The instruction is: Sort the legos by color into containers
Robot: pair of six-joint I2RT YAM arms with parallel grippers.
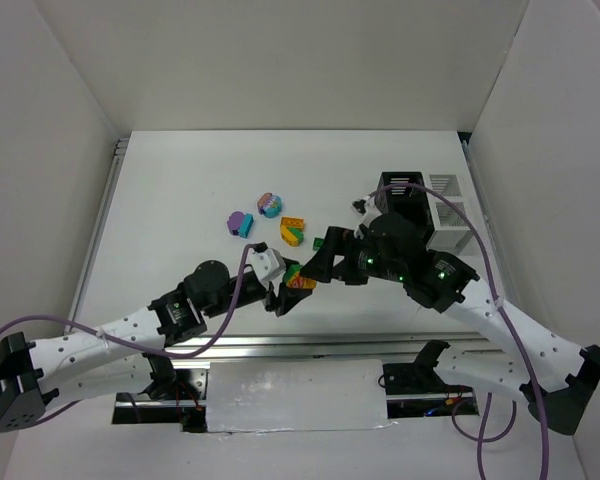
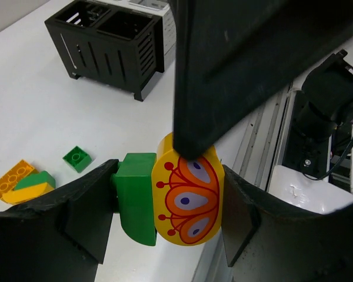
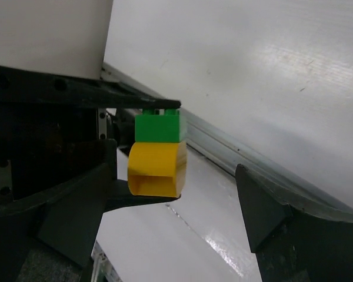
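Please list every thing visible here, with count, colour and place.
green-and-yellow brick pair: one, green and yellow, held in left gripper
green brick: one, green, loose on table
orange-yellow-green bricks: one cluster, mid table
purple-teal bricks: one pair, left of cluster
pink-teal bricks: one pair, behind cluster
black bin: one, far right
white bin: one, beside black bin
table: one, white
left gripper: black, shut on pair
right gripper: black, open at pair

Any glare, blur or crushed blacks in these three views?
Top external: even light, glare only on the silver plate at the near edge. Left wrist: yellow-and-green brick pair sharp, the right claw's finger overhead soft-edged. Right wrist: same pair sharp, own fingers nearly black, sheen on the white surface below.
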